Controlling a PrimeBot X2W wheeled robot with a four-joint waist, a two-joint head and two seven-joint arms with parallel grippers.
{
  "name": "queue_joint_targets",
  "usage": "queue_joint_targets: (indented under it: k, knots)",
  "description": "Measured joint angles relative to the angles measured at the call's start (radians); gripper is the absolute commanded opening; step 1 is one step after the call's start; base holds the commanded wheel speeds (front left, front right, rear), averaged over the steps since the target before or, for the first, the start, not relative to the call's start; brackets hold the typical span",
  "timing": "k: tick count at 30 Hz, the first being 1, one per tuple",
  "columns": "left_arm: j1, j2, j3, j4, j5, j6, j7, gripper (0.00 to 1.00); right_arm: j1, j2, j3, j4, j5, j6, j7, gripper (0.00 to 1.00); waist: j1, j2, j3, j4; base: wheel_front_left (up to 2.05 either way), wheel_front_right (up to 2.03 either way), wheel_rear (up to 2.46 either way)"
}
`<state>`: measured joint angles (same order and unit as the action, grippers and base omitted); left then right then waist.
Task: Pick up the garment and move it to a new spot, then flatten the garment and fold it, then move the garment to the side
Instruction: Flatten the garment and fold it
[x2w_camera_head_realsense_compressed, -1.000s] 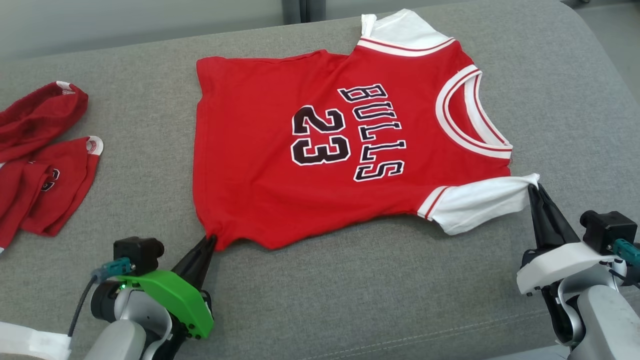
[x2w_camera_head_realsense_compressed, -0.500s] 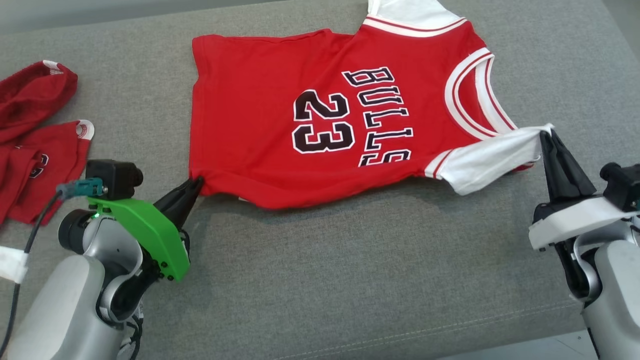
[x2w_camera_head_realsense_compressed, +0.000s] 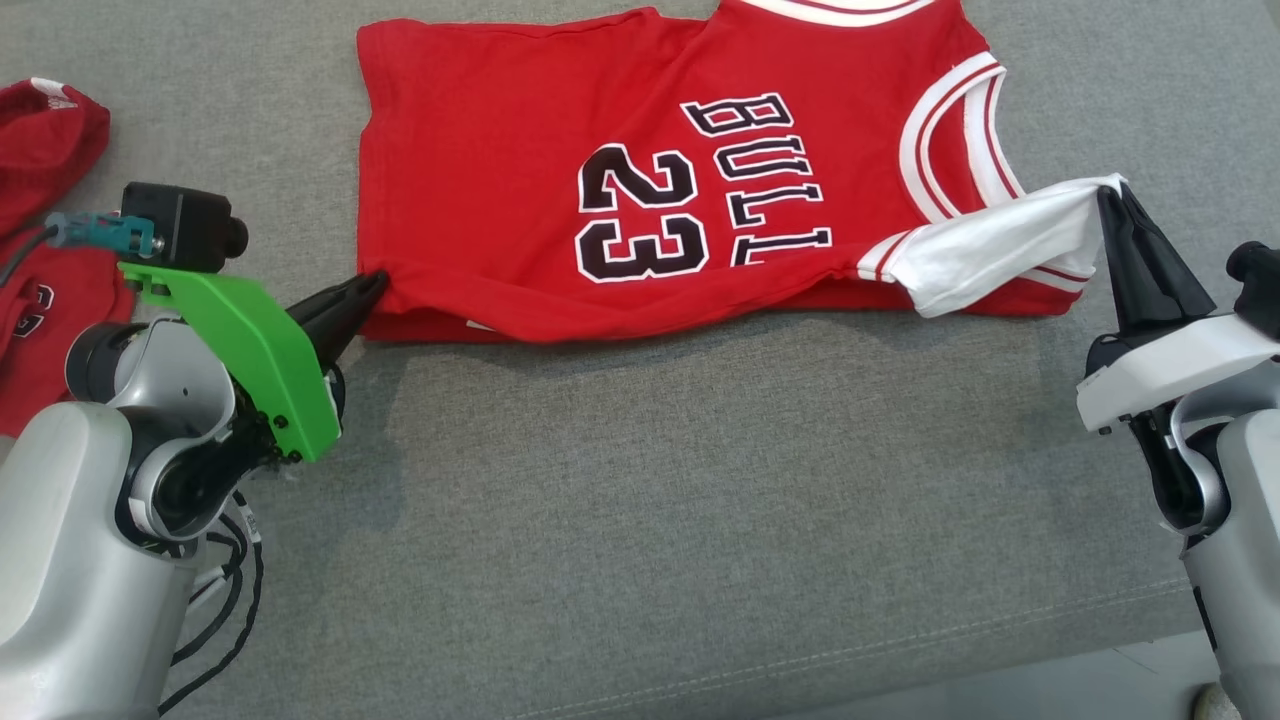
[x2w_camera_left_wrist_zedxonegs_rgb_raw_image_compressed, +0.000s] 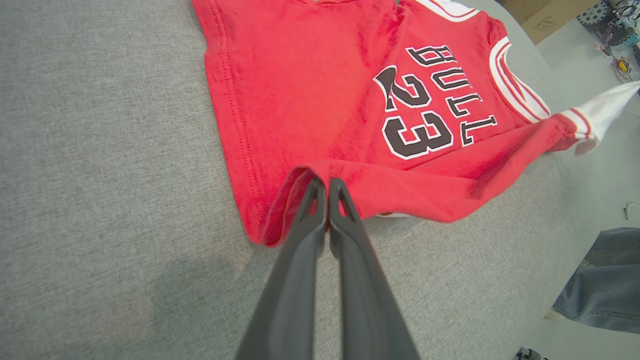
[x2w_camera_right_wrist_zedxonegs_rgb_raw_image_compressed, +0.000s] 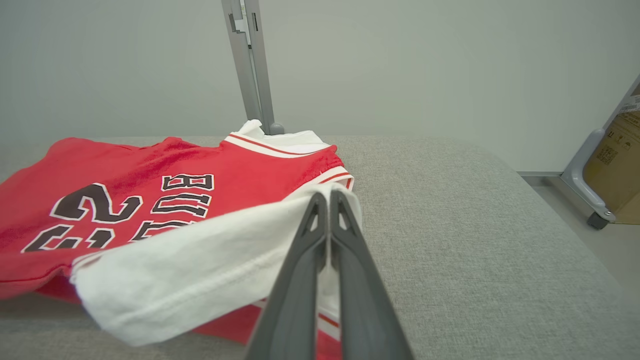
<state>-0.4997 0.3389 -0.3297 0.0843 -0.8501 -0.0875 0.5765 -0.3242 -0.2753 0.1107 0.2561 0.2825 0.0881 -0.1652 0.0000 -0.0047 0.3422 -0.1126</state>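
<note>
Atop jersey (x2w_camera_head_realsense_compressed: 480, 130): nr edge farther fwd.

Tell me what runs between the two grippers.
In the head view, the jersey spans it along its near edge: left gripper pinching the hem corner, right gripper the white sleeve, over grey cushion.

Overhead head view, two close low wrist views, garment (x2w_camera_head_realsense_compressed: 480, 150) in all

Setting: probably a robotics lab or test room, not a home. Indicators:
- a bare pale wall (x2w_camera_right_wrist_zedxonegs_rgb_raw_image_compressed: 450, 60) with a metal post (x2w_camera_right_wrist_zedxonegs_rgb_raw_image_compressed: 250, 65)
- a labelled cardboard box (x2w_camera_right_wrist_zedxonegs_rgb_raw_image_compressed: 617, 167) beside a wheeled frame (x2w_camera_right_wrist_zedxonegs_rgb_raw_image_compressed: 580, 175)
- loose cables and hardware (x2w_camera_left_wrist_zedxonegs_rgb_raw_image_compressed: 612, 20), blurred, on a pale floor (x2w_camera_left_wrist_zedxonegs_rgb_raw_image_compressed: 580, 75)
- a grey padded work surface (x2w_camera_right_wrist_zedxonegs_rgb_raw_image_compressed: 475, 225)
</note>
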Motion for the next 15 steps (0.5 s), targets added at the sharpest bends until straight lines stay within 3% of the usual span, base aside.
queue_joint_targets:
  k: [10,15]
  knots:
    - [-0.038,0.001,-0.005,-0.014,-0.055,0.042,0.138,0.0,-0.065,0.006,0.038,0.009,0.02,0.017,0.045,0.0,0.0,0.0,0.012,-0.006,0.0,0.0,0.0]
    - [-0.079,0.022,0.004,-0.03,-0.063,0.062,0.185,0.0,-0.104,-0.02,0.044,0.019,0.019,0.023,0.079,0.0,0.0,0.0,0.019,-0.009,0.0,0.0,0.0]
